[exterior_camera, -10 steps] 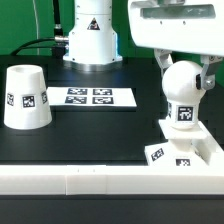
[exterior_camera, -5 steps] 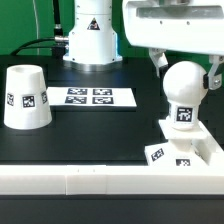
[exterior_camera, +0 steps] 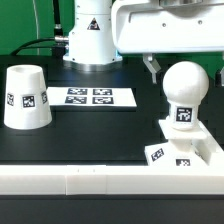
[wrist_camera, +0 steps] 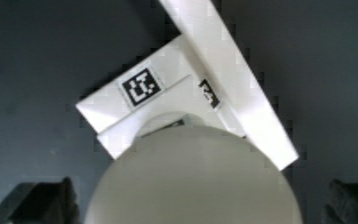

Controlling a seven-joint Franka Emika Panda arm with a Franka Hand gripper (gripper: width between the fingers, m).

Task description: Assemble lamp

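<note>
The white ball-shaped bulb (exterior_camera: 185,95) stands upright by its neck on the flat square base (exterior_camera: 203,150) at the exterior view's right. My gripper (exterior_camera: 184,72) is over the bulb, open, with one finger (exterior_camera: 152,68) clear of each side. In the wrist view the bulb (wrist_camera: 194,170) fills the space between my dark fingers (wrist_camera: 43,200), with the gripper (wrist_camera: 197,205) open around it and the tagged base (wrist_camera: 140,88) beyond. The tapered shade (exterior_camera: 25,97) stands mouth down at the exterior view's left.
The marker board (exterior_camera: 93,97) lies in the middle at the back, in front of the arm's white pedestal (exterior_camera: 93,35). A white rail (exterior_camera: 100,182) runs along the table's front edge.
My fingers have spread apart from the bulb's sides. The bulb stays on the base.
</note>
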